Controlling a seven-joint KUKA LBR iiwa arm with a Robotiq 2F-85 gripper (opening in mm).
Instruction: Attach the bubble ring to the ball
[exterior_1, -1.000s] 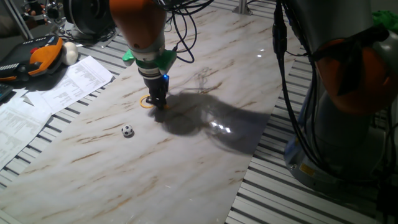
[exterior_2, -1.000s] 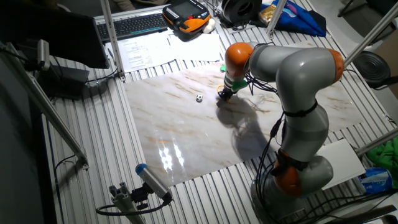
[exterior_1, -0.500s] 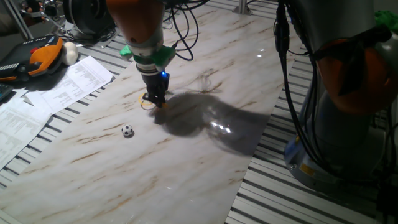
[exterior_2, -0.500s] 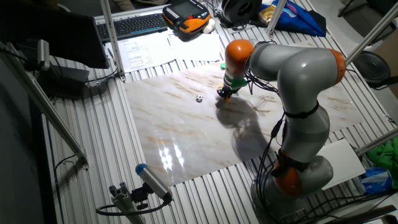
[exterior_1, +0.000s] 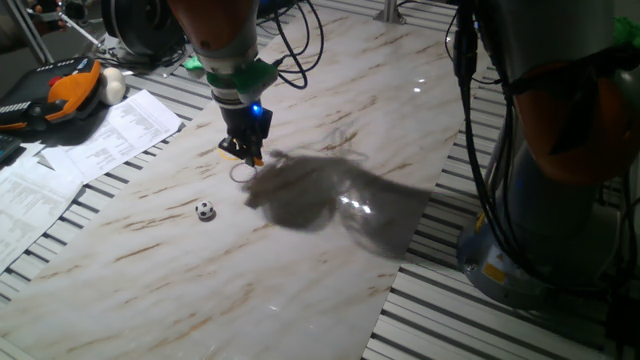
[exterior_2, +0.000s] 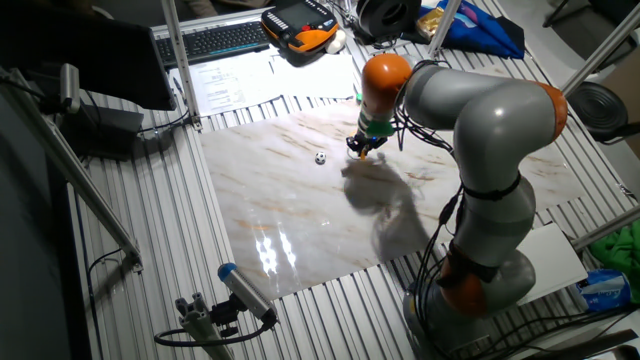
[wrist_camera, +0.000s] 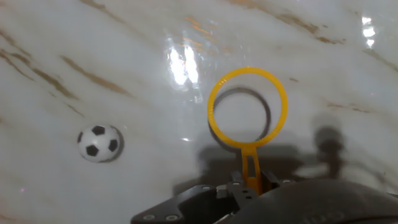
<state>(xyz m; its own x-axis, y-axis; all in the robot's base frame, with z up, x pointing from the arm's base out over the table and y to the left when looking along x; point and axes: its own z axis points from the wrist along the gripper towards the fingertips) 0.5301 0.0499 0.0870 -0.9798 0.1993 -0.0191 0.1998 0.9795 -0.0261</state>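
One gripper (wrist_camera: 252, 186) is clamped on the short handle of the bubble ring (wrist_camera: 248, 107), holding its hoop just above the marble table (exterior_1: 300, 250), near the ball (wrist_camera: 98, 143). The thin plastic ring looks light and bendable, the tiny ball prone to rolling. No readable writing shows.

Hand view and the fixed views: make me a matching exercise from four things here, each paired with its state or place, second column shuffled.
Things:
1. bubble ring
2. soccer ball
3. pincer
4. printed papers

States or places:
A. lying off the marble board, on the slatted table
B. shut on a yellow handle
C. resting alone on the marble
D. held above the marble, casting a ring shadow

Pairs: 1-D, 2-C, 3-B, 4-A
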